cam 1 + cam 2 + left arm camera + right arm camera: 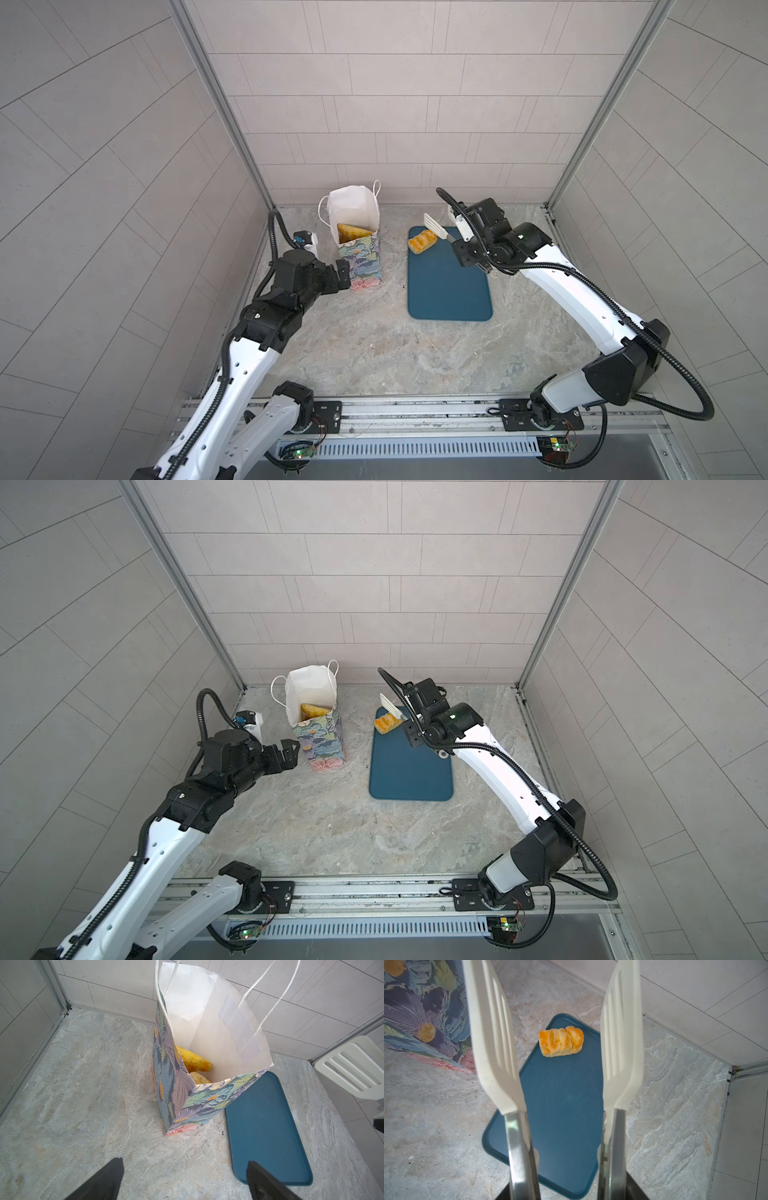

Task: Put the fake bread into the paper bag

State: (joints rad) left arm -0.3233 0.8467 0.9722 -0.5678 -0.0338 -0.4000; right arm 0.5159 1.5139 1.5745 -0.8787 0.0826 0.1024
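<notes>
A striped golden roll of fake bread (422,241) (561,1041) lies on the far end of the teal tray (449,291). The flower-print paper bag (361,257) (180,1095) stands upright and open, with more fake bread (195,1061) inside. My right gripper (568,1188) is shut on white-tipped metal tongs (492,1043). The tongs' paddles are spread apart and hang above the roll without touching it. My left gripper (185,1161) is open and empty, low beside the near left of the bag.
The tray (266,1126) lies just right of the bag on the marble tabletop. Tiled walls and metal corner posts close in the back and sides. A small white device (309,241) is mounted on my left arm's wrist.
</notes>
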